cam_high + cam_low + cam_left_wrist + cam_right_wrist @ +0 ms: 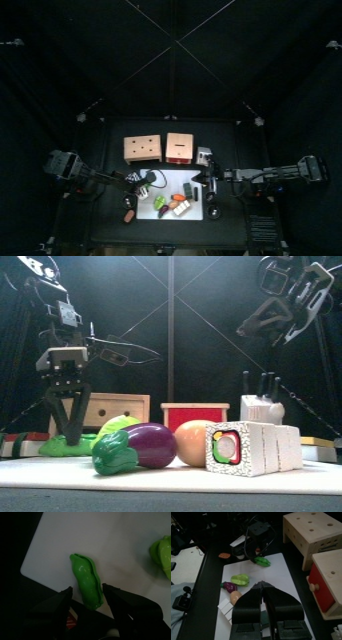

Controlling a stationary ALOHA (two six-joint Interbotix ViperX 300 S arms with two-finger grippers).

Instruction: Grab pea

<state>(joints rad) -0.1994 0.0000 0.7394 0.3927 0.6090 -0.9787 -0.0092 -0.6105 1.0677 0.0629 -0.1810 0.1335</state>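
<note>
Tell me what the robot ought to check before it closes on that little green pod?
1. Pea between the left gripper jaws: ok, its end lies in the gap.
2. Jaws open: ok.
3. Pea clear of neighbours: ok, the lime-green piece lies apart.
4. Pea on the white board, near its edge: ok.
5. Jaws low enough to grip: ok.
6. Right gripper out of the way: ok, it is raised well away from the pea.

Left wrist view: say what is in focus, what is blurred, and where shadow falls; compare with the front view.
Left wrist view: the pea on the white board is fairly crisp, the left gripper with its jaws blurred and dark, with shadow off the board's edge. Front view: the eggplant and sushi block are brightly lit against dark curtains.
</note>
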